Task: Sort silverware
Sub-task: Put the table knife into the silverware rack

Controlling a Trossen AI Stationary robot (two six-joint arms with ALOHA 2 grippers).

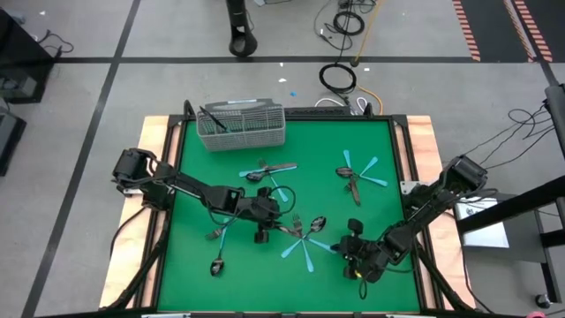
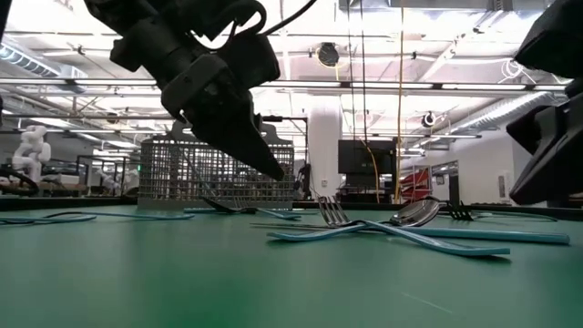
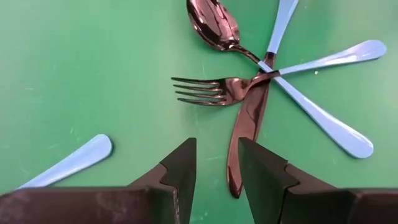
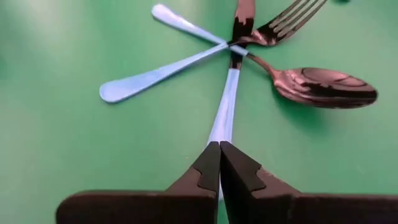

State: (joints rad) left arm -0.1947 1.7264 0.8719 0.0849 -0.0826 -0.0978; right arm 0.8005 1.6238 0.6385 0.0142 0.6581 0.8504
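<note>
**High view.** The left end effector (image 1: 263, 212) hangs over the green worktop (image 1: 371, 150) just beside the crossed pile of silverware (image 1: 305, 237), on the side toward the mesh basket (image 1: 242, 125). The right end effector (image 1: 355, 253) sits on the pile's far side from the basket. Both arms are close to the pile; the left looks slightly nearer its dark pieces. Other pieces lie scattered between the pile and the basket, with two more off toward the left arm's base.

**Low view.** The left end effector (image 2: 239, 128) hangs above the worktop in front of the mesh basket (image 2: 217, 171), tips angled down toward the pile (image 2: 383, 226). No lettering is legible on basket or cutlery.

**Left wrist view.** The left end effector (image 3: 216, 163) stands partly open, gripping nothing. The dark blade (image 3: 241, 149) of one piece runs lengthwise out from the fingers, its free end lying just off the gap between the fingertips, close to one of them. It leads on to the crossing with the fork (image 3: 208, 91), spoon (image 3: 214, 25) and blue handles (image 3: 323, 121). A pinch would probably need a slight sideways correction.

**Right wrist view.** The right end effector (image 4: 219, 158) is closed and empty, directly over a blue handle (image 4: 225, 112) whose long axis runs straight ahead to the crossing. No brand marks are visible.
</note>
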